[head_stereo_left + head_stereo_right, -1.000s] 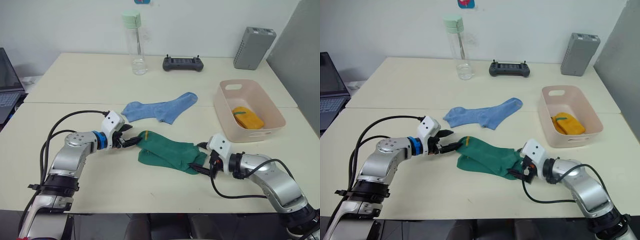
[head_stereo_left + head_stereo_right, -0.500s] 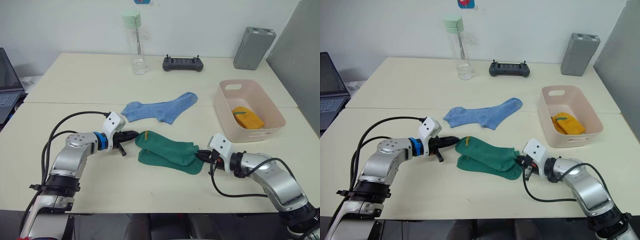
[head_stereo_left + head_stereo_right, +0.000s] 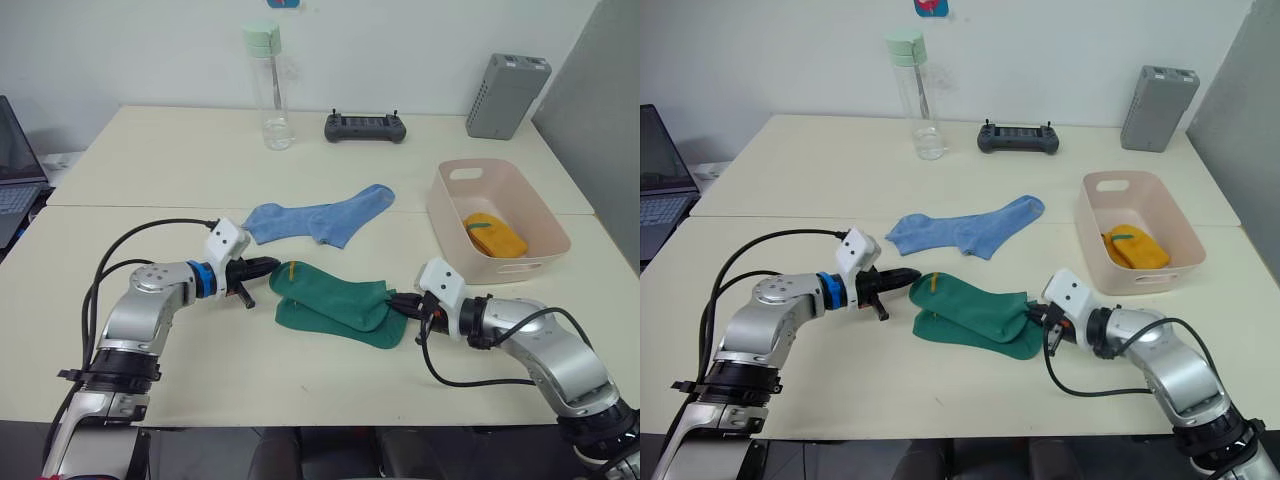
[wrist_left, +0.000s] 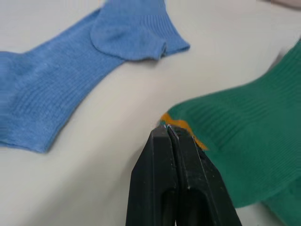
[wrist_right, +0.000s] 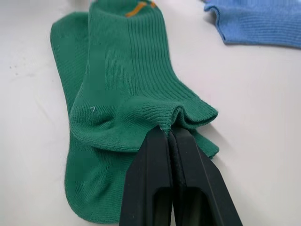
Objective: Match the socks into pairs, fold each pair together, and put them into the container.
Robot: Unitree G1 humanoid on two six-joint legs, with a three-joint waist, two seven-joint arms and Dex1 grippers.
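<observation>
Green pair [image 3: 335,305]: on bench [image 3: 200,370], mid-front. Left tool [image 4: 170,134] clenched at the toe edge; right tool [image 5: 168,134] pinching the cuff. Advice: lift both ends level, fold evenly toward container [image 3: 545,235].

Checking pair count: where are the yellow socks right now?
In the left eye view the yellow socks lie folded inside the pink container on the table's right side, beyond the right gripper.
</observation>
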